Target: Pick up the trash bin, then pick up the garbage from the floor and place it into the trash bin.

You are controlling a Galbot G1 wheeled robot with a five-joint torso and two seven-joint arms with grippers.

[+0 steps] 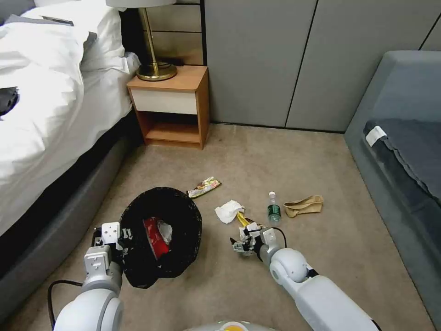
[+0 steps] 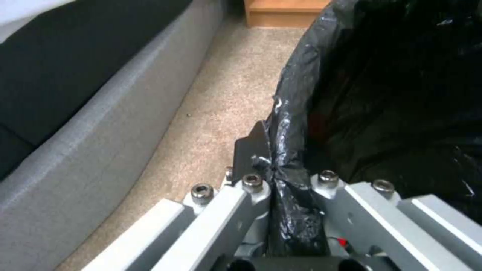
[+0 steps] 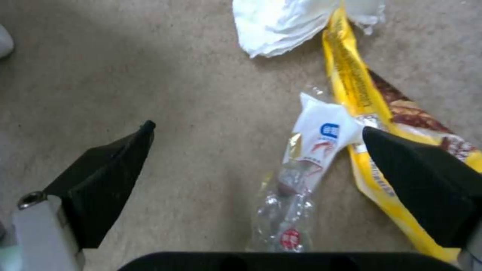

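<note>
Well above the beige carpet [image 1: 257, 156], the left gripper [image 1: 123, 239] is clamped on the rim of the round trash bin lined with a crinkled black bag [image 1: 161, 232], its jaws pinching a fold of the black plastic, as the left wrist view shows [image 2: 273, 165]. Inside the bin lie a red packet [image 1: 154, 236] and a pale crumpled scrap beside it. The bin sits between the grey bed base [image 1: 55, 207] and the right gripper [image 1: 242, 241], which hangs just above the carpet with its black jaws spread wide and holding nothing. Between those jaws in the right wrist view lies a clear plastic wrapper with a white printed end [image 3: 306, 165], with a long yellow snack wrapper [image 3: 361, 98] touching it and a white paper wad [image 1: 228, 211] just beyond. Farther off lie a small clear bottle with a green label [image 1: 274, 209], a crumpled brown paper bag [image 1: 304, 205] beside it, and a colourful snack wrapper [image 1: 204, 186] near the bin's far rim, before the wooden nightstand [image 1: 171, 108].
</note>
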